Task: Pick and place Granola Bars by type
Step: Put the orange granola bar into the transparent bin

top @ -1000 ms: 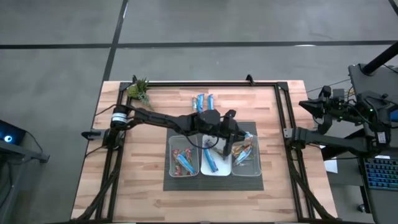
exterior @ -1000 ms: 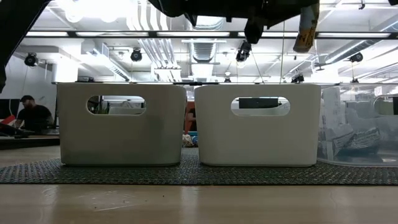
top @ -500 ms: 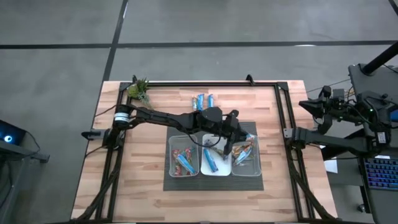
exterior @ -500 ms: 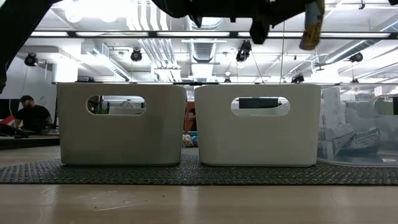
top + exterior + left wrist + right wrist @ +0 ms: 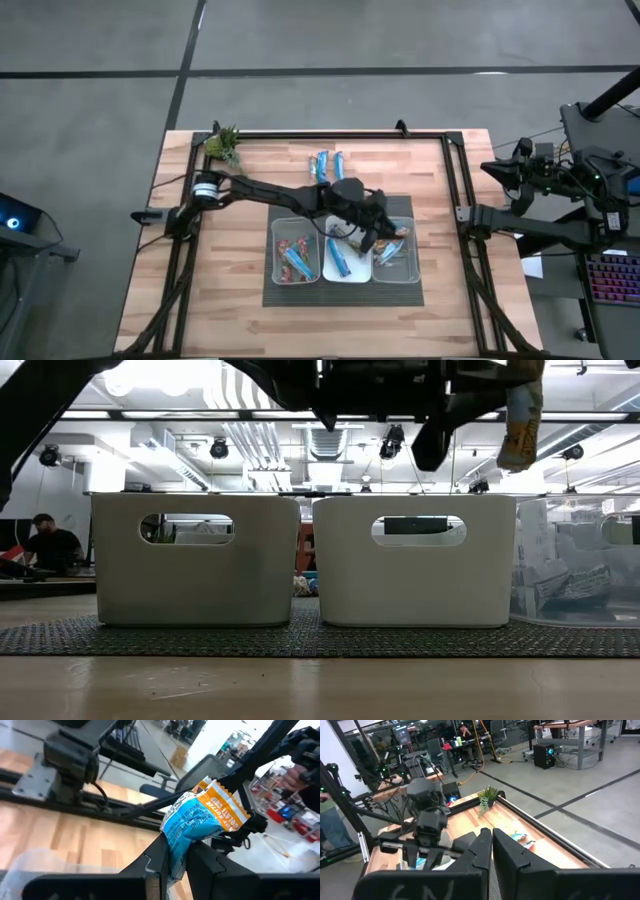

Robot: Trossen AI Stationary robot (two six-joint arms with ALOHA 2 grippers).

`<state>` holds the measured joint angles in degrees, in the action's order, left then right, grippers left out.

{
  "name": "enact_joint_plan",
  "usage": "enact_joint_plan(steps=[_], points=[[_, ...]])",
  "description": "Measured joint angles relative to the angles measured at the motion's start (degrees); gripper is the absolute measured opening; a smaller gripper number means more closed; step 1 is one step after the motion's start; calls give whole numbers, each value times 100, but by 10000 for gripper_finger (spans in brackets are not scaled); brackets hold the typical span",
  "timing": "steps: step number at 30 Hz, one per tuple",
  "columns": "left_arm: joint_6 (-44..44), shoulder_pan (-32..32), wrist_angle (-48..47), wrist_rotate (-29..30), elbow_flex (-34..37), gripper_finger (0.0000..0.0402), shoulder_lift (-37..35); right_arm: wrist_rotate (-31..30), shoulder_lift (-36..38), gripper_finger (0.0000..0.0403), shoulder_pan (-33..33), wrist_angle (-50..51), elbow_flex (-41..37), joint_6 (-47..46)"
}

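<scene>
My left gripper point(image 5: 379, 230) reaches in from the table's left and hangs over the near bins, shut on a granola bar point(image 5: 199, 818) in a blue wrapper with an orange end. In the low view this bar point(image 5: 522, 415) stands above the gap between the middle bin point(image 5: 415, 560) and the right bin point(image 5: 580, 575). Two blue bars point(image 5: 329, 163) lie loose on the wood behind the bins. Each bin holds more bars. My right gripper point(image 5: 490, 845) is shut on nothing, parked off the table's right side. My left gripper pinches the bar's near end point(image 5: 176, 856) between its two fingers point(image 5: 159, 861). The fingers come about level from the table's left. The rest of the bar sticks out past the fingertips, orange crimped end point(image 5: 227, 807) outward. It is lifted clear above the bins.
Three bins stand in a row on a dark mat point(image 5: 270, 295): left point(image 5: 273, 262), middle point(image 5: 345, 277), right point(image 5: 413, 265). A small green plant point(image 5: 225, 146) sits at the far left corner. A black frame rail point(image 5: 330, 134) runs round the table.
My left gripper has moved toward the table's near edge and sunk a little, rolling about its own axis. The held bar has gone with it, over the right bin, and stays clear of the bins.
</scene>
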<state>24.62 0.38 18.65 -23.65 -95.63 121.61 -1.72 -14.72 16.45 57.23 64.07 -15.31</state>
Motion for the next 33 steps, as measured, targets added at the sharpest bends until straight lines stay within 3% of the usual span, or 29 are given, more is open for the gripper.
enact_joint_plan(steps=[14, 27, 33], points=[[-15, -28, 42, -102, -173, 37, 324, 0, 0, 8, -2, 4, 0, -13], [-972, -31, -63, -83, -169, 37, 329, 0, 0, 8, -2, 133, -2, -15], [-1819, -31, -442, 98, -162, 37, 329, 0, 0, 8, -2, 133, -2, -15]])
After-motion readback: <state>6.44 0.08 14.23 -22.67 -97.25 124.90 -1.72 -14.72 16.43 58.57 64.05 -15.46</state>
